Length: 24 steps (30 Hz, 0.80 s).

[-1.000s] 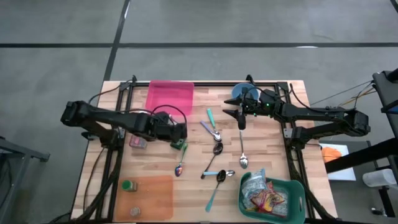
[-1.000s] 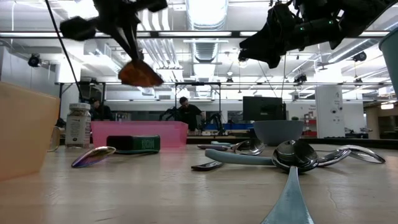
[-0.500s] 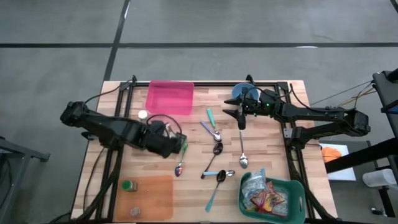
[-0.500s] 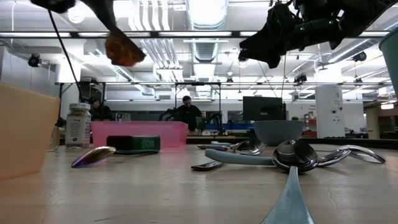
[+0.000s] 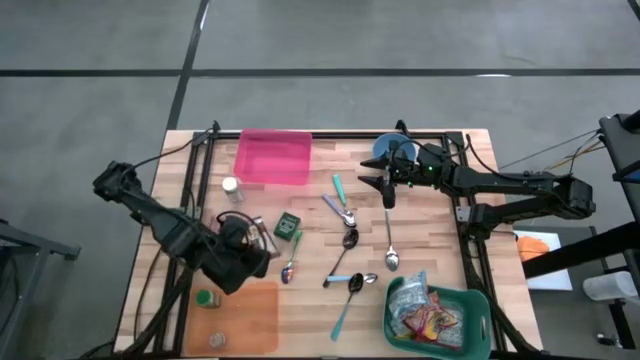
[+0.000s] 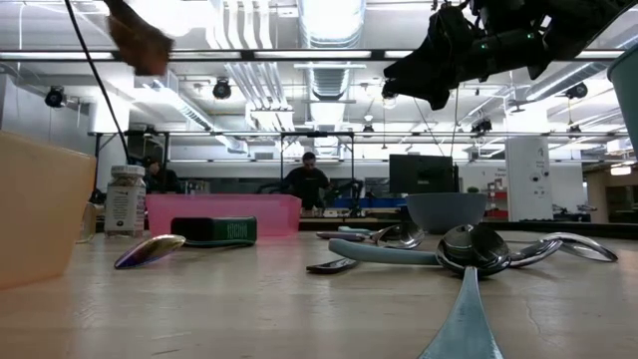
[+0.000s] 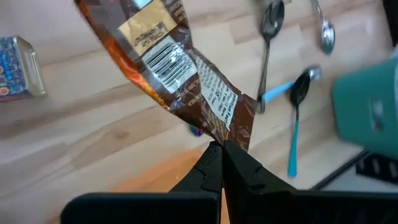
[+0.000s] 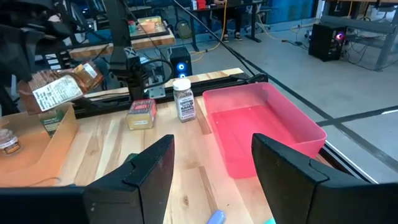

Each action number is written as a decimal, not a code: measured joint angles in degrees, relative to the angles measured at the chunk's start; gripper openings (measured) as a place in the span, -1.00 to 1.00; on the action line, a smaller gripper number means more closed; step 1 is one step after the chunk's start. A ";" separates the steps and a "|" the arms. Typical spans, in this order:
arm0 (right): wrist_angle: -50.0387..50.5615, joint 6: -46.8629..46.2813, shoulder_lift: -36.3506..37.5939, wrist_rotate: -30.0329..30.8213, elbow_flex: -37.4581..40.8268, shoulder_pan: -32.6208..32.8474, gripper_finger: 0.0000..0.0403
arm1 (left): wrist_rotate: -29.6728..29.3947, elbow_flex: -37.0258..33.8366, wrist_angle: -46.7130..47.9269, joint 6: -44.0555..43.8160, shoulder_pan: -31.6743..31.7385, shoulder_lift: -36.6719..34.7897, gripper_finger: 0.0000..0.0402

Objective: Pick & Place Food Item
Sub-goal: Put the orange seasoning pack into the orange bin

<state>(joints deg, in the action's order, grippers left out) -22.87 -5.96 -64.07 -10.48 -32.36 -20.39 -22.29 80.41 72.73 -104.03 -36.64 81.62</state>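
High view: on a pale butcher-block wooden table (image 5: 430, 215), the left gripper (image 5: 243, 262) hangs near the table's near-left part, just beside a translucent orange plastic bin (image 5: 243, 316). Its two dark fingers (image 7: 211, 163) are pinched shut on one crimped end of a crinkled, glossy brown foil snack packet (image 7: 177, 71), which is held clear of the tabletop; a white panel with a barcode and lines of print too small to read shows on it. The right gripper (image 5: 388, 190) hovers over the far-right part of the table, fingers (image 8: 149, 168) spread apart and empty. A translucent pink rectangular plastic tray (image 5: 273, 157) sits at the far edge, a white-capped spice jar (image 5: 231, 186) beside it. Shiny metal spoons (image 5: 391, 240) lie scattered mid-table. A teal plastic basket (image 5: 438, 316) of bright wrappers stands near right.
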 joint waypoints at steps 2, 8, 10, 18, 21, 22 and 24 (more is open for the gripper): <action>0.00 0.00 0.00 0.00 0.00 -0.02 0.05 | 0.17 -0.03 0.00 0.00 -1.95 0.02 -1.00; 0.00 0.00 0.00 0.00 0.00 -0.02 0.05 | 0.23 -0.14 -0.59 0.02 -9.28 0.07 -1.00; 0.01 0.00 0.00 -0.02 0.00 -0.01 0.05 | 0.05 -0.19 -1.65 0.02 -12.16 0.07 -1.00; 0.02 0.00 0.00 -0.01 0.00 -0.01 0.05 | -2.16 -0.45 -9.04 -0.03 -22.18 0.07 -1.00; 0.01 0.00 0.00 -0.01 0.00 -0.02 0.05 | -2.14 -1.66 -12.62 -1.13 -24.90 0.11 -1.00; 0.02 0.00 0.00 0.00 0.00 -0.01 0.05 | -2.18 -2.41 -13.65 -1.96 -25.83 0.11 -1.00; 0.02 0.00 0.00 0.00 0.00 -0.02 0.05 | -2.18 -3.92 -15.44 -4.29 -27.11 0.11 -1.00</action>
<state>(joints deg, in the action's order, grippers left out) -22.85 -5.96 -64.07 -10.48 -32.36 -20.40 -24.47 76.50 57.29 -108.32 -63.75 81.73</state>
